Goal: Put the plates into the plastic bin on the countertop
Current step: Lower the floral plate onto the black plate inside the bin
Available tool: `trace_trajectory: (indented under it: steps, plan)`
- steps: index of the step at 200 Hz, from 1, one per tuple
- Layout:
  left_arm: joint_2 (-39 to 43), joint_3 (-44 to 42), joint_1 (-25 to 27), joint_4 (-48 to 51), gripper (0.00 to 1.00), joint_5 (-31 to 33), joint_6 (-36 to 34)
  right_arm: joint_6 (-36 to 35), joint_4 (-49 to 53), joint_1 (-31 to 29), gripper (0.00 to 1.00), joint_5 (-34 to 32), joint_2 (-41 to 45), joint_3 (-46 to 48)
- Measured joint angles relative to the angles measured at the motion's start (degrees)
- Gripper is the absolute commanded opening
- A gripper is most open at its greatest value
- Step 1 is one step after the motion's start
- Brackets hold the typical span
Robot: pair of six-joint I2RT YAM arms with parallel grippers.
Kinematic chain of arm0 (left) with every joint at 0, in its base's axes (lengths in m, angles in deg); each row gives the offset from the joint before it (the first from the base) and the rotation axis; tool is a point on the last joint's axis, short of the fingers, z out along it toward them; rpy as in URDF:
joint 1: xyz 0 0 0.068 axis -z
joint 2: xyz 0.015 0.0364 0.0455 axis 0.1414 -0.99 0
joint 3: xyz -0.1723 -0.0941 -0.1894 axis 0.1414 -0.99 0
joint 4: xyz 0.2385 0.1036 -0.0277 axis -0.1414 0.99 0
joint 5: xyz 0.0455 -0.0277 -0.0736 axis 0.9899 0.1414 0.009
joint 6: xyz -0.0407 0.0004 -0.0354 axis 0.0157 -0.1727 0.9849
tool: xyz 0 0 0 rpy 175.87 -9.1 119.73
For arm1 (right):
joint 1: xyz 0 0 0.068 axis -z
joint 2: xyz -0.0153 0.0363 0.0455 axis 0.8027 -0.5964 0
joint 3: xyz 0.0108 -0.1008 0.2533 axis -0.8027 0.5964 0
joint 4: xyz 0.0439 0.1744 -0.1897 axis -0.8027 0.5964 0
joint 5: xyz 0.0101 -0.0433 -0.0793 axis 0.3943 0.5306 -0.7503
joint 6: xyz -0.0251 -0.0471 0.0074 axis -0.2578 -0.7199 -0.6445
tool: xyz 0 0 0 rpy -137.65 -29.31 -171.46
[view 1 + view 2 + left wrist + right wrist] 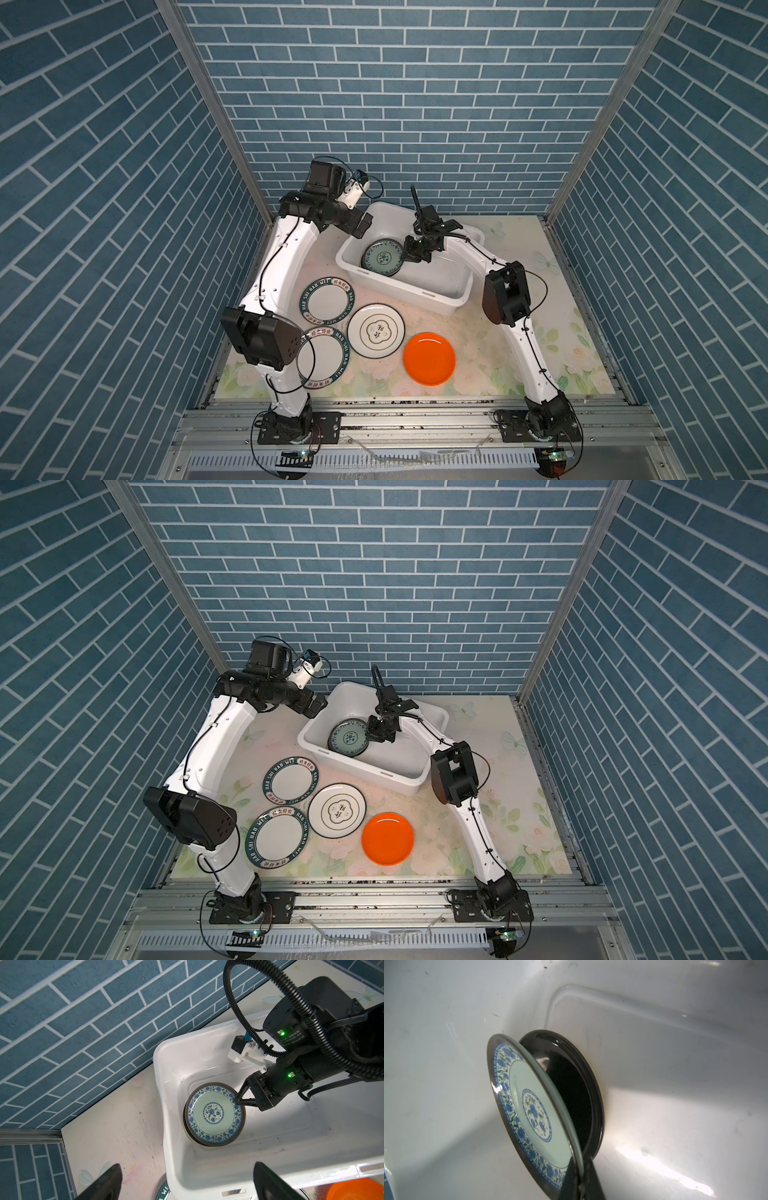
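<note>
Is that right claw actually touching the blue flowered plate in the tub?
Touching. The right wrist view shows the right gripper pinching the blue plate at its rim, one finger on each face.

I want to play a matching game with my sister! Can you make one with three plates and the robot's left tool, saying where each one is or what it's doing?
Things:
1. orange plate
2. blue-green patterned plate
3. black plate
4. left tool

States:
A. flat in the plastic bin, under a tilted plate
B. wide open, holding nothing
C. on the countertop, outside the bin
D. tilted, rim pinched by the right tool

Pairs: 1-C, 2-D, 3-A, 4-B
</note>
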Motion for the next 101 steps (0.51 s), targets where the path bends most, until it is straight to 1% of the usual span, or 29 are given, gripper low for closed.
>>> trace_trajectory:
  steps: [43, 101]
  plan:
    - [0.00, 0.00, -0.04, 0.02, 0.99, -0.52, 0.17, 0.04, 0.63, 0.00, 0.00, 0.61, -1.16, -1.57]
    - [0.00, 0.00, -0.48, 0.02, 1.00, -1.01, 0.35, 0.09, 1.49, 0.00, 0.03, 1.18, -3.19, -3.74]
